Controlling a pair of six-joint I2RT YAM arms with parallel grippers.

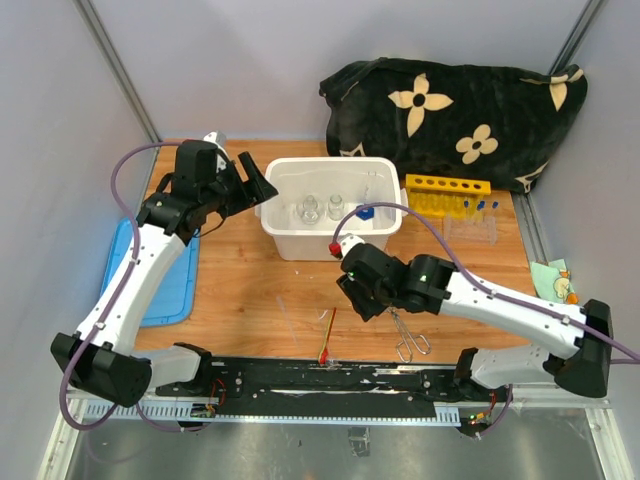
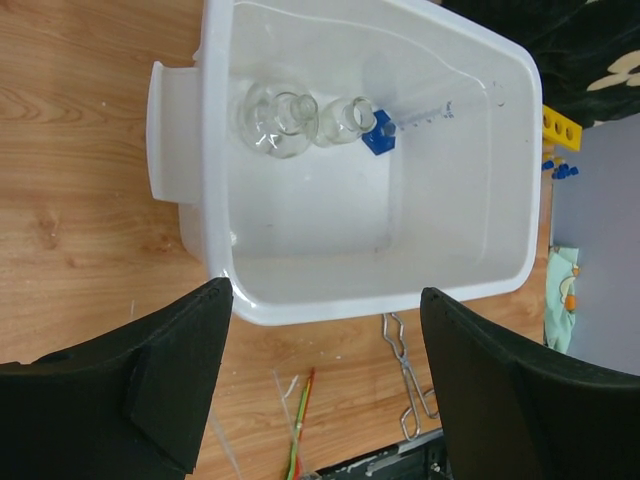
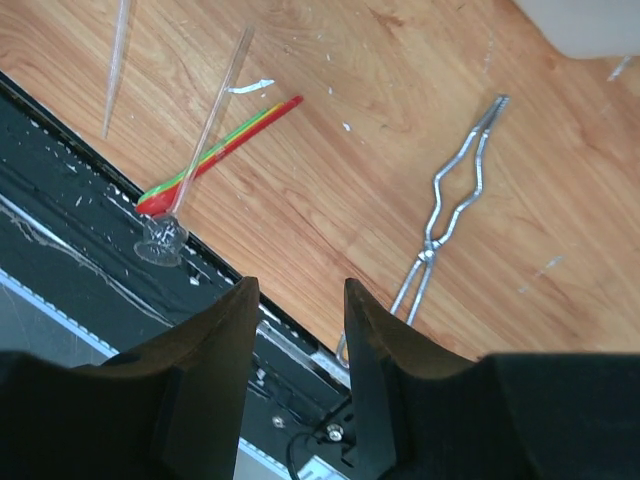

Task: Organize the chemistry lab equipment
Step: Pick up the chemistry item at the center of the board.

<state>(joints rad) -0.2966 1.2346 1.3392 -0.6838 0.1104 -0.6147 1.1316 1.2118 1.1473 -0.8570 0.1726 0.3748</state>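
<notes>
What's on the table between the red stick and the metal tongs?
Nothing big. Just bare wood with a few tiny white specks between the stick and the tongs. The right wrist view shows it best.

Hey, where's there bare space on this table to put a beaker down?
Bare wood lies between the tub and the blue lid, in front of the tub's left corner. Tub floor beside the beakers is bare too. Crowded: near edge, with stick, rods and tongs; right rear, with yellow rack and clear rack.

Two glass beakers [image 2: 275, 120] inside tub [image 2: 380, 295]; metal tongs [image 3: 430, 245], red-tipped stick [image 3: 220, 152] flat on table [image 3: 330, 150]
</notes>
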